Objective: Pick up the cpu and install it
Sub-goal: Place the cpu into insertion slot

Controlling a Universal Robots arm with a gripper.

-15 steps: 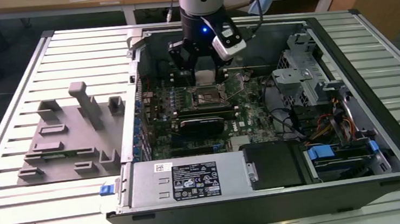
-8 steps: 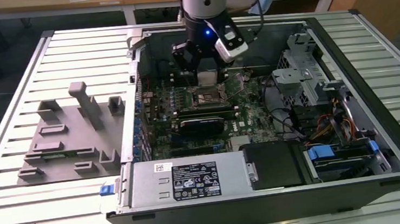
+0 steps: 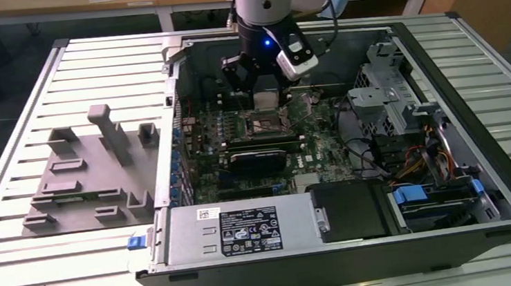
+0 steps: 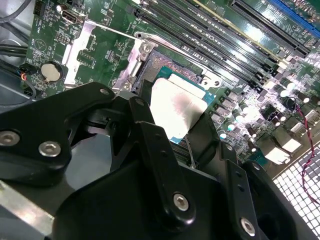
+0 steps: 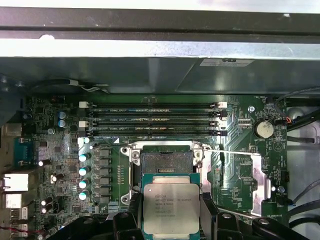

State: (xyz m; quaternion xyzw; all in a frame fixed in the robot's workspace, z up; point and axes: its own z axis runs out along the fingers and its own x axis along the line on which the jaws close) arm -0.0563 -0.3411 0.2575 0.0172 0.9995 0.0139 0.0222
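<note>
Black claw (image 5: 170,216) around one cpu (image 5: 171,206)

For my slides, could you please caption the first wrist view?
Gripper holding the cpu close to the empty socket on the motherboard.

A pale table (image 3: 25,267) with a slatted top carries everything. Two things lie directly on it: a grey tray (image 3: 91,172) with upright blocks, toward the exterior view's left, and just beside it a black computer case (image 3: 341,271), lying on its side with the open face upward.
</note>
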